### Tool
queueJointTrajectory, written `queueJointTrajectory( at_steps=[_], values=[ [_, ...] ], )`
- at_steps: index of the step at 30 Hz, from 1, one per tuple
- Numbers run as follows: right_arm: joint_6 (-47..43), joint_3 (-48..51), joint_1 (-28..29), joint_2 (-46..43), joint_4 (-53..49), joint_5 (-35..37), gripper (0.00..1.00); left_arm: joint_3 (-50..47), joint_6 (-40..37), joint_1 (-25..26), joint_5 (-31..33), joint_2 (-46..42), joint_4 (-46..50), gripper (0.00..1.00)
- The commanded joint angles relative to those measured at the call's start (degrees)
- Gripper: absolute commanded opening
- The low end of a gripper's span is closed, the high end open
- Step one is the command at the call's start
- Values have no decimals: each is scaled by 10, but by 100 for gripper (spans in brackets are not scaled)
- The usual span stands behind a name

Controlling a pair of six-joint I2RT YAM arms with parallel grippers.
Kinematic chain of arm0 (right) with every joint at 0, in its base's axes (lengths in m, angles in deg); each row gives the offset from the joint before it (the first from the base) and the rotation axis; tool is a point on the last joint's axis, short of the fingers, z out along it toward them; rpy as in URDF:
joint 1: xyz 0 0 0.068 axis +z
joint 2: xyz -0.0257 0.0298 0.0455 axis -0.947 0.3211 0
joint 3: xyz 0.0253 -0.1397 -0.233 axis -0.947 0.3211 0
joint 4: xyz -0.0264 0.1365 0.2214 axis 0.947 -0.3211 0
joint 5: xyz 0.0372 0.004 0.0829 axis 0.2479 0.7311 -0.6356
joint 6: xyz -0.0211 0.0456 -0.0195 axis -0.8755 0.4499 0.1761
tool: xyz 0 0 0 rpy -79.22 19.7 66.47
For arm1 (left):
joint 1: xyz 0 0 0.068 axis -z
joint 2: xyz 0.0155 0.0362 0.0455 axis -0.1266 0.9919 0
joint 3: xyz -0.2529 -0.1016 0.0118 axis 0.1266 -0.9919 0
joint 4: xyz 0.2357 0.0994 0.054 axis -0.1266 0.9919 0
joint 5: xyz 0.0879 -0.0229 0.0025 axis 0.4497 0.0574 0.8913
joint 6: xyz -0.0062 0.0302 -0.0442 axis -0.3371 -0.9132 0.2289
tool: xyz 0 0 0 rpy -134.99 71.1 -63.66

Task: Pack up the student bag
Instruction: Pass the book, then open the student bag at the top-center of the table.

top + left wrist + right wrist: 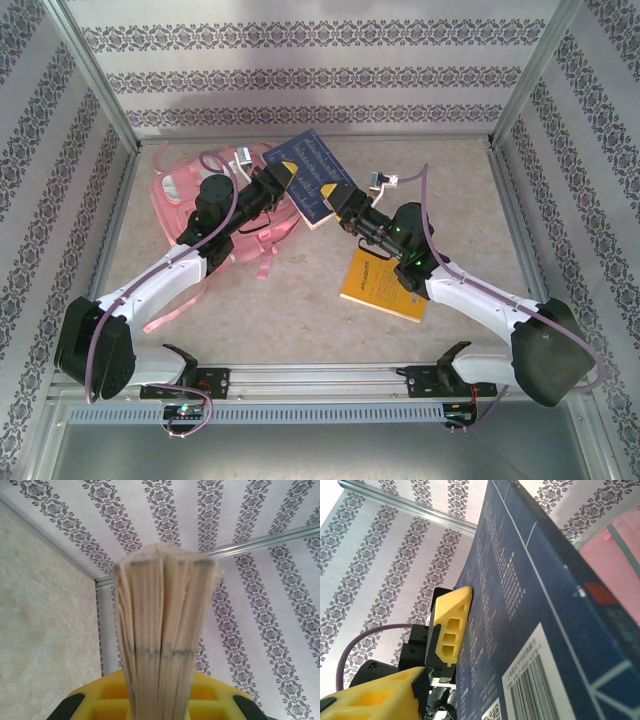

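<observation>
Book, navy, pinched tight in my left claw; my right claw at its five o'clock edge, grip I cannot tell.

1. The blue book carried columns of small white print down its cover. The characters were too fine to read.
2. At the blue book's lower corner sat a white barcode label with black bars and a row of tiny digits above them, none legible.
3. Across the blue book's page edges ran a faint dark stamped line, unreadable.
4. The orange book, lying near the blue book, bore dark cover lettering too small to make out.
</observation>
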Motion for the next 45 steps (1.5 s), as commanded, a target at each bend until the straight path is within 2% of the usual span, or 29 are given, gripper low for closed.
queueJointTrajectory(
  at_steps=[1,8,14,15,17,20,22,26,30,36,41,45],
  values=[
    [-13,-21,5,10,20,16,57,4,4,10,13,-1,-47,0],
    [-17,-37,3,42,27,15,49,-1,8,21,10,11,-55,0],
    [-31,-28,-9,27,4,36,11,-3,-17,23,15,4,-20,0],
    [-36,-23,-13,18,-2,42,7,-1,-29,24,20,-2,-2,4],
    [-50,-8,-25,-6,-44,54,0,16,-77,23,34,-17,63,18],
    [-76,8,-49,-47,-119,68,0,77,-161,21,70,-22,239,44],
    [-107,5,-63,-78,-201,85,0,127,-210,21,108,-8,349,57],
    [-179,-11,-78,-123,-343,117,0,194,-277,10,147,34,444,82],
    [-210,-12,-88,-152,-399,130,0,231,-295,-24,127,89,460,83],
    [-225,-5,-104,-177,-431,118,0,345,-314,-90,63,224,531,83],
    [-242,0,-115,-194,-453,110,0,408,-322,-124,5,316,530,75],
    [-245,4,-129,-207,-465,101,0,452,-326,-135,1,368,546,71]
  ],
)
